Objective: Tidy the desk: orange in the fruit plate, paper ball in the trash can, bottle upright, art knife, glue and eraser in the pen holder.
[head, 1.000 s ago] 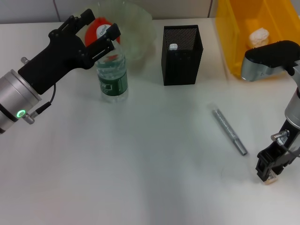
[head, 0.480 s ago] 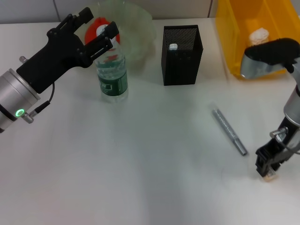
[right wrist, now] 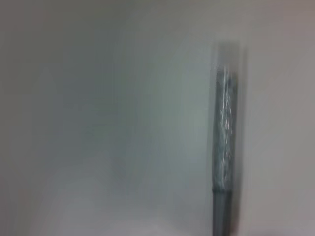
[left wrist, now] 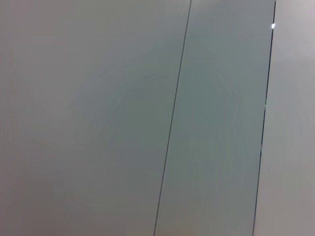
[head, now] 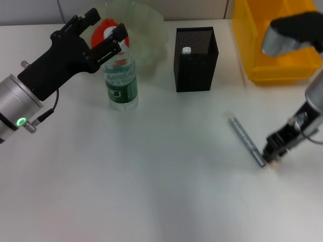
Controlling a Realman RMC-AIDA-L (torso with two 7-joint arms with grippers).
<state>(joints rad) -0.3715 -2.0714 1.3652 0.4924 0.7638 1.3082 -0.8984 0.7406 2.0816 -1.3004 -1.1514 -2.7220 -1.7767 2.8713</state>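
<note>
On the white desk (head: 151, 191), the black mesh pen holder (head: 196, 63) stands near the far edge with a small white-tipped object (head: 186, 50) showing inside it; what that object is cannot be made out. Left of it the pale green fruit plate (head: 146, 35) holds the orange (head: 103, 30), which is largely hidden behind the bottle's cap and the left gripper. The bottle (head: 121, 80) stands upright just in front of the plate, its white cap up. The left gripper (head: 103, 33) hovers at the bottle's top with its fingers spread to either side of the cap, not clamping it. At the far right corner sits the yellow trash can (head: 262, 65), its inside mostly blocked by the right arm's grey housing. The grey glue stick (head: 246, 141) lies flat on the desk between the pen holder and the right gripper (head: 275, 151), which is low beside the stick's near end; a small beige bit, possibly the eraser (head: 273, 162), shows at its fingertips, pinched there. The right wrist view shows the glue stick (right wrist: 224, 147) lying on bare desk.
</note>
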